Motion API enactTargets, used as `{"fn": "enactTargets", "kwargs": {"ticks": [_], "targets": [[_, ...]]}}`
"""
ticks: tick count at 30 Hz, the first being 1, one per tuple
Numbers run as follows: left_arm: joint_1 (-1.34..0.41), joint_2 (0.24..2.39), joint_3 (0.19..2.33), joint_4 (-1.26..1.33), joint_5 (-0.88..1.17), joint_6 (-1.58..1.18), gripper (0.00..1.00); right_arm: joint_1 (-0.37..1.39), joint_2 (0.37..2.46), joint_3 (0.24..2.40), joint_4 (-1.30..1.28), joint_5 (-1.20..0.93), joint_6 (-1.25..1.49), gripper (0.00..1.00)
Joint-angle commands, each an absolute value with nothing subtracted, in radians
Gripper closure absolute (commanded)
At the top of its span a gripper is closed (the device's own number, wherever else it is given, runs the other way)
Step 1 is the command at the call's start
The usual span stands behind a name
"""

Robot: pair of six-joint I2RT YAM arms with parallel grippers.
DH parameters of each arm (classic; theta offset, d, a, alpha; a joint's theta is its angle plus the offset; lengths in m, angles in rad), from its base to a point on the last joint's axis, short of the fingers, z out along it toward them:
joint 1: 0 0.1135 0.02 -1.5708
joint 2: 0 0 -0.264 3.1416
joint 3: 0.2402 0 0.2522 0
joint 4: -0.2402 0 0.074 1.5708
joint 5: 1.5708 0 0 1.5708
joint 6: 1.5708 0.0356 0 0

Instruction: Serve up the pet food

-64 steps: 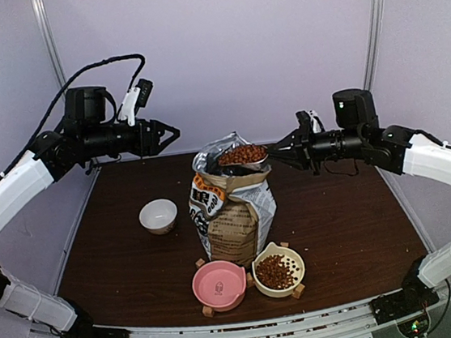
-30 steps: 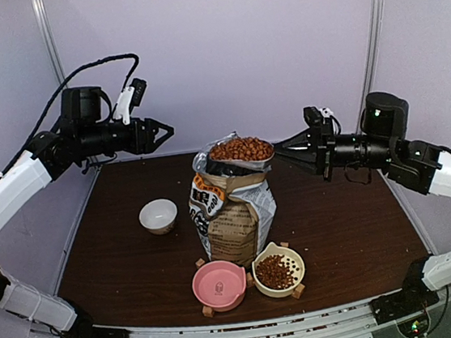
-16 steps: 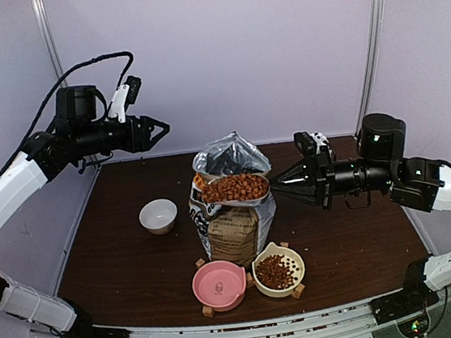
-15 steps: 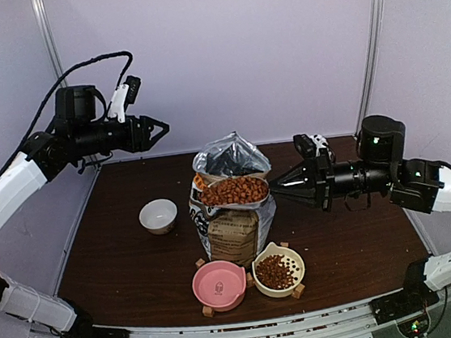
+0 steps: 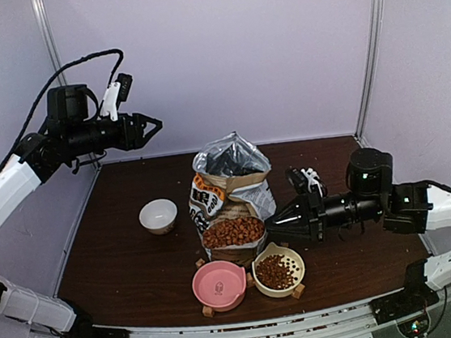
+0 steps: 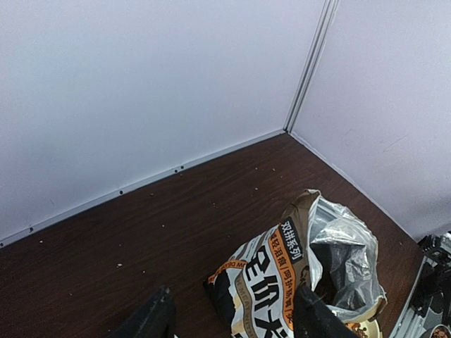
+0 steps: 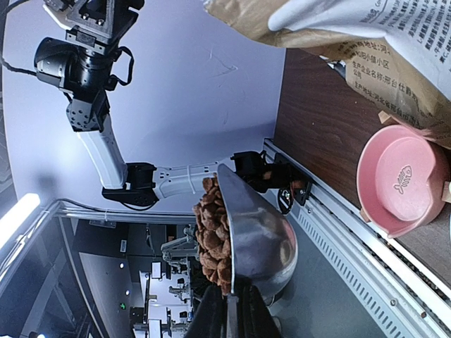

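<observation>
Metal scoop (image 7: 257,239) of pet food (image 7: 211,232), apparently pinched by right gripper (image 7: 230,301).

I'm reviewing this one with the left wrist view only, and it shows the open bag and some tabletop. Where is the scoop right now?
Observer: The right pincer grips a metal scoop heaped with pet food, low in front of the bag.
Operator: Any bowl nearby?
Observer: A pink bowl sits close by the scoop, toward the arms' bases. It is empty.
Operator: Is anything served yet?
Observer: Yes, the cream bowl beside the pink one holds more pet food.
Operator: Where does my arm sit?
Observer: The left pincer hangs open, high over the far left corner of the table.
</observation>
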State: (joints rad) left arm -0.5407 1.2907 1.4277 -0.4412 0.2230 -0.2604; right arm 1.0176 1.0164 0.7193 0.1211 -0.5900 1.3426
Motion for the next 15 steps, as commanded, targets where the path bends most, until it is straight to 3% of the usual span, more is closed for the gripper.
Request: {"fn": "enactTargets", "kwargs": {"ticks": [1, 15], "targets": [[-0.532, 1.273, 1.414, -0.385, 0.215, -0.247, 0.40, 1.034, 1.028, 0.680, 0.252, -0.567, 1.345, 1.00], [-0.531, 1.274, 1.410, -0.379, 0.219, -0.249, 0.40, 1.036, 1.074, 0.563, 0.344, -0.527, 1.354, 1.00]]}}
